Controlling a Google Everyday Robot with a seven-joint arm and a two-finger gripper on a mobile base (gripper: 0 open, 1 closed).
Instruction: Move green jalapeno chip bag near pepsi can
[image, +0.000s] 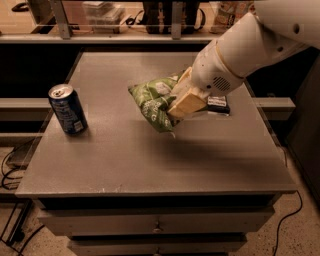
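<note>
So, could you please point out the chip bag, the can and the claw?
green chip bag (150, 101), camera view, crinkled front.
pepsi can (69, 112), camera view, side.
claw (175, 110), camera view, at bag's right end.

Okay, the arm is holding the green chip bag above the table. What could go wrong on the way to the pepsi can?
The tool, mid-table, pinches only the right end of the green jalapeno chip bag, so the crinkly foil might slip out. The bag's free end points towards the pepsi can, which stands upright near the left edge of the table. Coming in too far could tip the can or push it off.
</note>
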